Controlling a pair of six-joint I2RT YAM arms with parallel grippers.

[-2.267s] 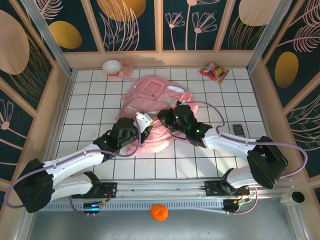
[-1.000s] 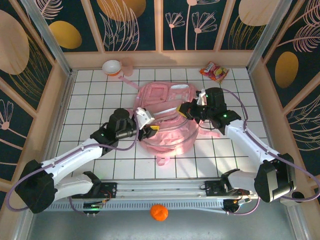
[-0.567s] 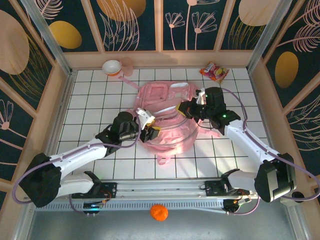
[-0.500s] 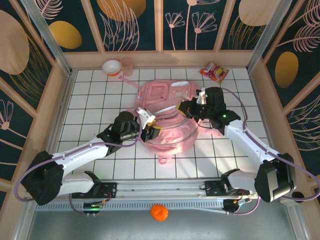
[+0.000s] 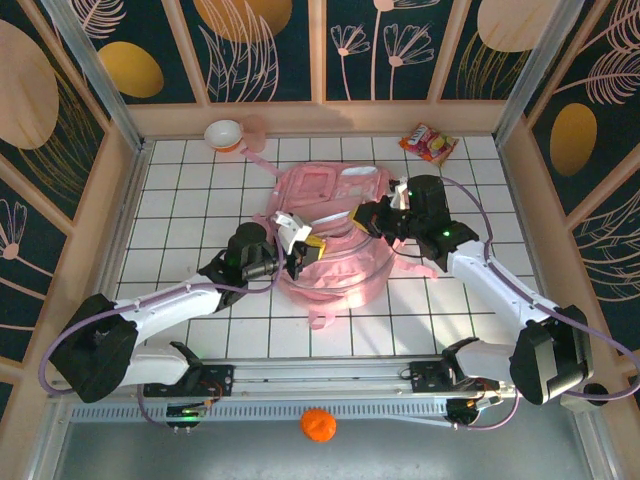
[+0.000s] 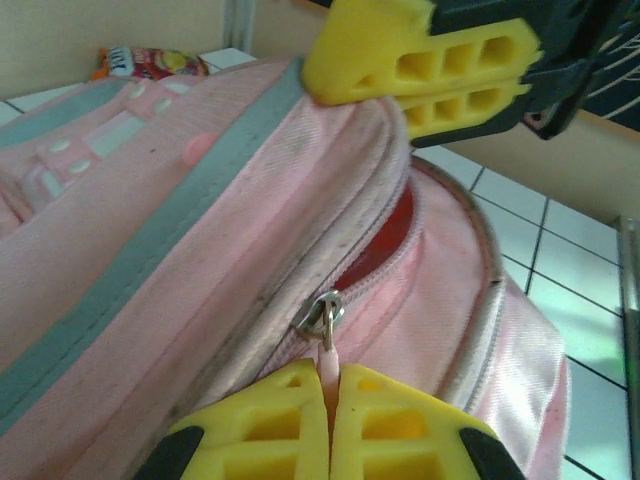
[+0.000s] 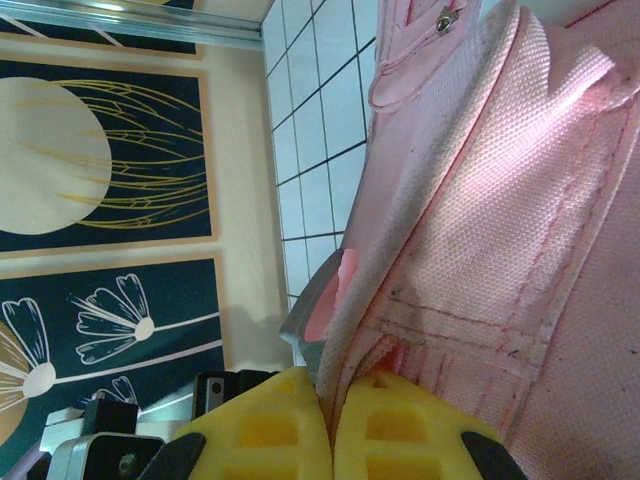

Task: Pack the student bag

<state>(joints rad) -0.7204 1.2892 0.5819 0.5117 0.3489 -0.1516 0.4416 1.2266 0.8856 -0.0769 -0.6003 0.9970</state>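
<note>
While the left tool (image 6: 331, 398) was closed on the zipper pull (image 6: 322, 318) and the right tool (image 7: 330, 398) pinched the student bag (image 5: 338, 278) at its two o'clock edge, the bag lay mid-bench (image 5: 180, 215). Judged: zip step in hand. The next move required a steady pull along the track.

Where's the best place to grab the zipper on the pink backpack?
The thin pink pull tab hanging from the backpack's metal slider. Pinch its flat faces end-on, along its length, as the left gripper does; the slider itself looks too small.
</note>
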